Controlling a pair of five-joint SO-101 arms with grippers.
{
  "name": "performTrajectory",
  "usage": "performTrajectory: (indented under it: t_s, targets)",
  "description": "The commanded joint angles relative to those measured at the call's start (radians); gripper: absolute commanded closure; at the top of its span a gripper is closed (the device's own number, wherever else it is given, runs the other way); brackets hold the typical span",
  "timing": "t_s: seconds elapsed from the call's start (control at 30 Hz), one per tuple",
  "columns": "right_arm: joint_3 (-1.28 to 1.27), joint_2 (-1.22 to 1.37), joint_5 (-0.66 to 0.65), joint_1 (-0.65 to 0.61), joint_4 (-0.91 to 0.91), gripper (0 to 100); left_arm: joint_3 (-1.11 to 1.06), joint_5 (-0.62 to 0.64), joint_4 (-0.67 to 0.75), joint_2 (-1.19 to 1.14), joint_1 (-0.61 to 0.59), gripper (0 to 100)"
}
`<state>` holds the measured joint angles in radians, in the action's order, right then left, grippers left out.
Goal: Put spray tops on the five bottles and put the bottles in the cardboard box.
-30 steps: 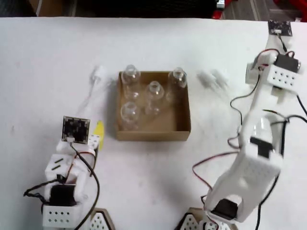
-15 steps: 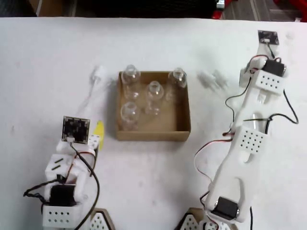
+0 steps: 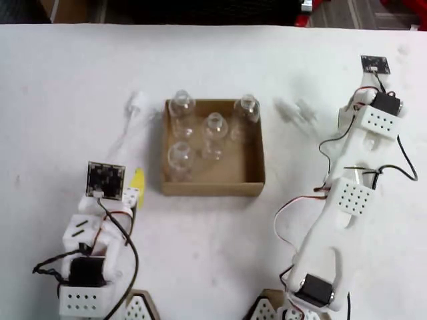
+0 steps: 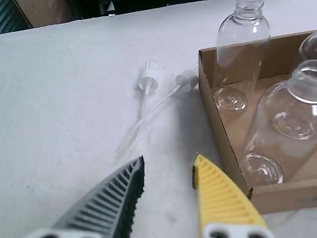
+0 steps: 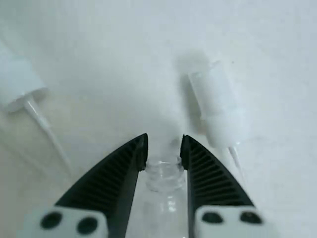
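Observation:
The cardboard box (image 3: 212, 187) sits mid-table with several clear, uncapped bottles (image 3: 213, 128) standing in it. Two white spray tops lie left of the box, and others (image 3: 297, 110) lie to its right. My right arm (image 3: 348, 199) lies stretched out along the table's right side. Its gripper (image 5: 163, 145) is shut on the neck of a clear bottle (image 5: 163, 177), with a spray top (image 5: 217, 106) lying just beyond and another (image 5: 20, 84) off to one side. My left gripper (image 4: 168, 159) hangs open near the box's corner (image 4: 214, 106), holding nothing; its yellow finger (image 3: 137, 180) is in the high view.
In the left wrist view two spray tops (image 4: 147, 79) with long dip tubes lie on the white table beside the box, near a standing bottle (image 4: 242, 34). The right arm's cables (image 3: 297, 210) loop over the table near the box's front right corner.
The right arm has lowered and stretched out flat, and its wrist has shifted a little toward the near side. The left arm, box and bottles have stayed put.

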<state>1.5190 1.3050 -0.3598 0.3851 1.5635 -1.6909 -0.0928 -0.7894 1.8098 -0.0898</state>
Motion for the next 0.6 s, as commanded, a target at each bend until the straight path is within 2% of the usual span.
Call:
performTrajectory:
  t_s: [0.0,0.13,0.57]
  targets:
    - [0.043,-0.027,-0.060,0.005,0.065,90.5,0.005,-0.009,-0.011,0.012,0.012,84]
    - [0.043,-0.045,-0.080,0.007,0.093,84.5,0.005,-0.009,-0.011,0.012,0.012,84]
    - [0.041,-0.120,-0.083,0.012,0.148,84.4,0.005,-0.009,-0.011,0.012,0.012,84]
